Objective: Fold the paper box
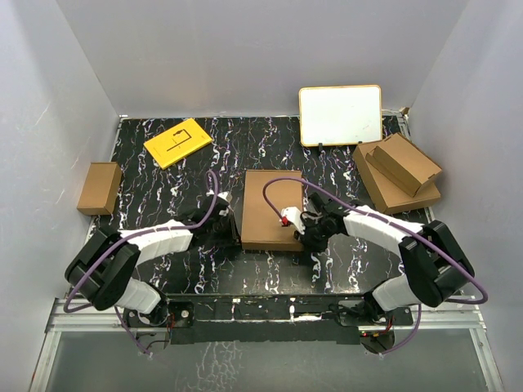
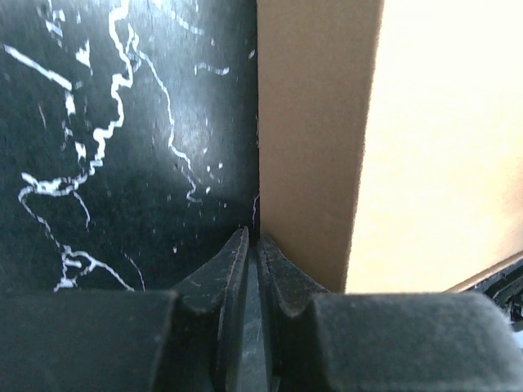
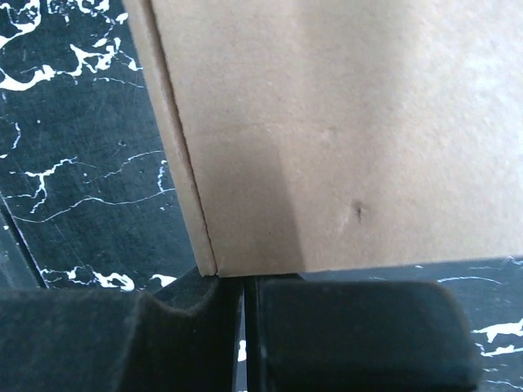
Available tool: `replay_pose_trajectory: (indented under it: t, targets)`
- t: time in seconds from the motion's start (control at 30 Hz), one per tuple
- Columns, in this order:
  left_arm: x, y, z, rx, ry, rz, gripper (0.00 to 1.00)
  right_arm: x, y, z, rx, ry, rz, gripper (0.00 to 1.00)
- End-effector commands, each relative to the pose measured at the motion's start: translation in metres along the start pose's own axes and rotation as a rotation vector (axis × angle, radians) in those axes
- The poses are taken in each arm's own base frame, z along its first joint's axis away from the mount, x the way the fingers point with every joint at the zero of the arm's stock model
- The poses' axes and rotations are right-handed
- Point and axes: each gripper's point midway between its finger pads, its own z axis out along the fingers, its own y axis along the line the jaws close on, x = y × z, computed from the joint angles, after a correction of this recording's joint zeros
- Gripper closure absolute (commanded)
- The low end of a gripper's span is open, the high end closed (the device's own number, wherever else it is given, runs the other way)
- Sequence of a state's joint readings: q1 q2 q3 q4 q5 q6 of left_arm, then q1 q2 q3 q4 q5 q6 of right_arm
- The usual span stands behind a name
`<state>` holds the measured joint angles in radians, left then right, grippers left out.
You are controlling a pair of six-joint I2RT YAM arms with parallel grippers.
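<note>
The paper box (image 1: 274, 210) lies flat and closed in the middle of the black marbled table, its brown lid facing up. My left gripper (image 1: 231, 219) is low at the box's left side. In the left wrist view its tips (image 2: 254, 238) are shut together with nothing between them, touching the foot of the box's side wall (image 2: 315, 122). My right gripper (image 1: 304, 231) is at the box's near right part. In the right wrist view it (image 3: 243, 282) is shut and empty, its tips against a corner of the box (image 3: 343, 131).
A flat yellow card (image 1: 177, 143) lies at the back left. A small brown box (image 1: 100, 188) stands by the left wall. A white board (image 1: 340, 114) leans at the back, and stacked cardboard pieces (image 1: 396, 173) sit at the right.
</note>
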<state>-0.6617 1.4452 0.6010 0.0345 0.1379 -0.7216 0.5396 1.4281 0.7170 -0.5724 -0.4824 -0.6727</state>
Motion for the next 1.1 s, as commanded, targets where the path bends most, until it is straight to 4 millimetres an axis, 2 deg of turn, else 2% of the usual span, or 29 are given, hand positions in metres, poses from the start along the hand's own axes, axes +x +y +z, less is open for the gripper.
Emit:
replay_pose_trajectory:
  t: [0.0,0.1,0.33,0.53,0.63,0.7,0.77,0.87,0.97,1.07]
  targets:
    - [0.023,-0.022,-0.016,0.119,0.076,-0.013,0.89,-0.04,-0.028,-0.014,0.093,-0.179,-0.127,0.92]
    - [0.023,-0.016,-0.015,0.104,0.078,-0.024,0.89,-0.032,-0.033,-0.025,0.086,-0.192,-0.181,0.92]
    - [0.009,-0.006,-0.03,0.104,0.023,-0.045,0.89,-0.002,-0.052,-0.047,0.191,-0.2,-0.291,0.92]
    - [0.014,0.0,-0.033,0.094,0.048,-0.047,0.89,0.004,-0.067,-0.035,0.191,-0.177,-0.388,0.92]
    - [0.018,0.002,-0.031,0.092,0.064,-0.054,0.89,-0.003,-0.081,-0.032,0.197,-0.178,-0.427,0.92]
    - [0.018,0.001,-0.03,0.1,0.061,-0.065,0.9,-0.011,-0.081,-0.029,0.164,-0.208,-0.457,0.92]
    - [0.017,-0.006,-0.027,0.135,0.061,-0.086,0.9,-0.024,-0.068,-0.026,0.093,-0.277,-0.488,0.92]
    - [0.016,-0.033,-0.018,0.226,0.076,-0.084,0.92,-0.052,-0.041,-0.015,0.026,-0.351,-0.524,0.92]
    - [0.018,-0.052,-0.004,0.235,0.113,-0.045,0.92,-0.072,-0.017,-0.006,-0.035,-0.388,-0.514,0.92]
    - [0.016,-0.06,-0.002,0.24,0.112,-0.028,0.92,-0.081,-0.018,-0.009,-0.025,-0.395,-0.486,0.92]
